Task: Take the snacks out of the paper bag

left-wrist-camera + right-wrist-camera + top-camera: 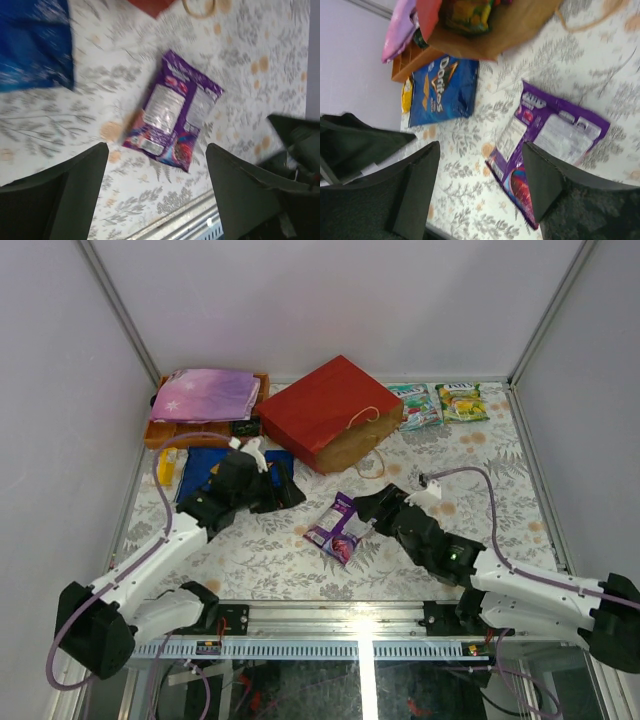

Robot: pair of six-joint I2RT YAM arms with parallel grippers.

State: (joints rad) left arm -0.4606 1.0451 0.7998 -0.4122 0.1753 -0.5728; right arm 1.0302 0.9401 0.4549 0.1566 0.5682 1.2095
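The red paper bag (335, 410) lies on its side at the back, its brown mouth (510, 25) facing the arms with a green-yellow packet (470, 15) inside. A purple packet (340, 527) lies flat on the table in the middle. My right gripper (372, 508) stands open just right of it, its fingers (542, 180) over the packet's edge without gripping. My left gripper (285, 490) is open to the packet's left and holds nothing; its wrist view shows the purple packet (175, 117) ahead. The blue Doritos bag (205, 465) lies under the left arm. Two green packets (440, 403) rest at the back right.
A pink-purple starry pouch (205, 395) lies on an orange tray (160, 432) in the back left corner. A yellow item (165, 465) sits beside the Doritos bag. The bag's cord handle (372, 462) loops on the table. White walls close in the sides and back.
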